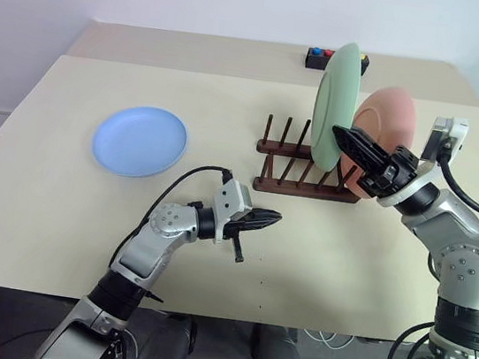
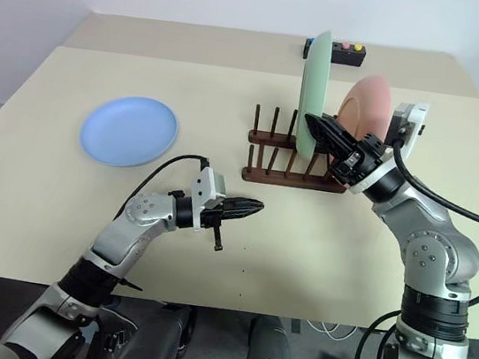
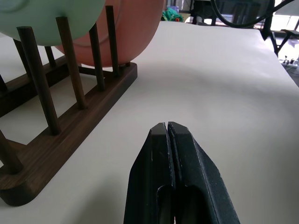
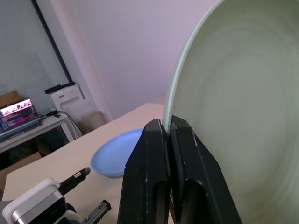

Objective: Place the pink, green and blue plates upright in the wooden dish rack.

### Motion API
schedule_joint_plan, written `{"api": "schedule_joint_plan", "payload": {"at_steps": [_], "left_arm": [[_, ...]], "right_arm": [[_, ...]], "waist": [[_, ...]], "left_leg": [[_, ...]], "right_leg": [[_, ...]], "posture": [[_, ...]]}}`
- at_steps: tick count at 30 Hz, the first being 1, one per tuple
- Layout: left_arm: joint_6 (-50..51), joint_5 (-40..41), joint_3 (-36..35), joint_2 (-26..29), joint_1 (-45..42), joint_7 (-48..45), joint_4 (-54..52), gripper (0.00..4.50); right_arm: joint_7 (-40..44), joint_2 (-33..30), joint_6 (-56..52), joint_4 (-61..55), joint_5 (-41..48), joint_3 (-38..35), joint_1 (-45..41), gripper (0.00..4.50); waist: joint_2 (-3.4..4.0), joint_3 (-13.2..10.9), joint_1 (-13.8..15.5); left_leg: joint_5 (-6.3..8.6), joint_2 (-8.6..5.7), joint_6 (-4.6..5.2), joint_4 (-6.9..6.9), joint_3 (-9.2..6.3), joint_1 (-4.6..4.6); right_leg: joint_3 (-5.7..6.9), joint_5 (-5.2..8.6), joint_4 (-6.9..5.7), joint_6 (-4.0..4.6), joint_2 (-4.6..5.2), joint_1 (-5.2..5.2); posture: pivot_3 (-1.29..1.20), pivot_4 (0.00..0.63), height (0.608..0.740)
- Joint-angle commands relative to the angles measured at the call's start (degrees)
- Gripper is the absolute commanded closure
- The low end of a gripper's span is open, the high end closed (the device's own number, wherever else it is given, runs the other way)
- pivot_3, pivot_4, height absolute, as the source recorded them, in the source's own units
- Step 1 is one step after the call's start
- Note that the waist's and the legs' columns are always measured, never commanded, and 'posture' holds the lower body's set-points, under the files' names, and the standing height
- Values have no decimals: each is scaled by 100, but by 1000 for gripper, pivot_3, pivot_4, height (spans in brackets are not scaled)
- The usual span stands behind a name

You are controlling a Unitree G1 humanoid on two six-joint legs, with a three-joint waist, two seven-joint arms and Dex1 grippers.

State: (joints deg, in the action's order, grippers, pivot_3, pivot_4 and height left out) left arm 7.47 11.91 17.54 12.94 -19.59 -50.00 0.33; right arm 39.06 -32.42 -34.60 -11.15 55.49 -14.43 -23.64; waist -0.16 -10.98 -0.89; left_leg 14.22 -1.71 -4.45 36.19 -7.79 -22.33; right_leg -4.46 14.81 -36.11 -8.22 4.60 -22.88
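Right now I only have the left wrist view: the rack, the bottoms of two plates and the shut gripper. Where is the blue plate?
Observer: The blue plate lies flat on the table, well off to the robot's left of the wooden dish rack.
Operator: Is anything holding the green one?
Observer: Yes, the right gripper is shut on the rim of the green plate, which stands upright at the rack. I cannot tell whether it is fully seated.
Operator: Anything behind the rack I should know about?
Observer: A small black box with coloured buttons sits near the table's far edge, partly hidden by the green plate.
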Motion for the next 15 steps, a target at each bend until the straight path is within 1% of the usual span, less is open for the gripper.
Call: {"api": "schedule_joint_plan", "payload": {"at_steps": [1, 3, 4, 7, 9, 10, 11, 15], "left_arm": [[-12, 62, -26, -17, -70, -17, -129, 4500], [-14, 61, -27, -17, -71, -16, -128, 4500], [-15, 57, -28, -17, -70, -11, -127, 4500], [-19, 52, -33, -14, -68, -1, -132, 4500], [-21, 51, -33, -15, -68, 2, -131, 4500], [-25, 48, -34, -15, -68, 6, -128, 4500], [-29, 47, -35, -16, -68, 9, -125, 4500], [-78, 30, -45, -20, -58, 38, -143, 4500]], "right_arm": [[37, 51, -26, -76, 127, -185, -38, 4202], [43, 57, -45, -78, 138, -190, -39, 3642], [45, 61, -52, -85, 143, -192, -38, 3231], [37, 73, -61, -115, 121, -194, -45, 1697], [34, 78, -51, -122, 86, -199, -51, 756], [28, 77, -33, -127, 53, -200, -55, 167], [22, 74, -16, -136, 23, -200, -60, 72], [17, 20, 15, -239, -64, -187, -51, 72]], "waist": [[0, 0, 0], [0, 0, -2], [0, 0, -2], [0, 0, -3], [0, 0, -1], [0, 0, -1], [0, 0, -1], [0, 0, -2]], "left_leg": [[0, 0, 0, 0, 0, 0], [0, 0, 0, 0, 0, 0], [0, 0, 0, 0, 0, 0], [0, 0, 0, 0, 0, 0], [0, 0, 0, 0, 0, 0], [0, 0, 0, -1, 0, 0], [0, 0, 0, -1, 0, 0], [0, 0, 0, -1, 0, 0]], "right_leg": [[0, 0, 0, 0, 0, 0], [0, 0, 0, 0, 0, 0], [0, 0, 0, 0, 0, 0], [0, 0, 0, 0, 0, 0], [0, 0, 0, 0, 0, 0], [0, 0, 0, 0, 0, 0], [0, 0, 0, 0, 0, 0], [0, 0, 1, 0, 0, 0]], "posture": [[0, 150, 740], [0, 150, 740], [0, 150, 740], [0, 150, 740], [0, 150, 740], [0, 150, 740], [0, 150, 740], [0, 150, 740]]}}
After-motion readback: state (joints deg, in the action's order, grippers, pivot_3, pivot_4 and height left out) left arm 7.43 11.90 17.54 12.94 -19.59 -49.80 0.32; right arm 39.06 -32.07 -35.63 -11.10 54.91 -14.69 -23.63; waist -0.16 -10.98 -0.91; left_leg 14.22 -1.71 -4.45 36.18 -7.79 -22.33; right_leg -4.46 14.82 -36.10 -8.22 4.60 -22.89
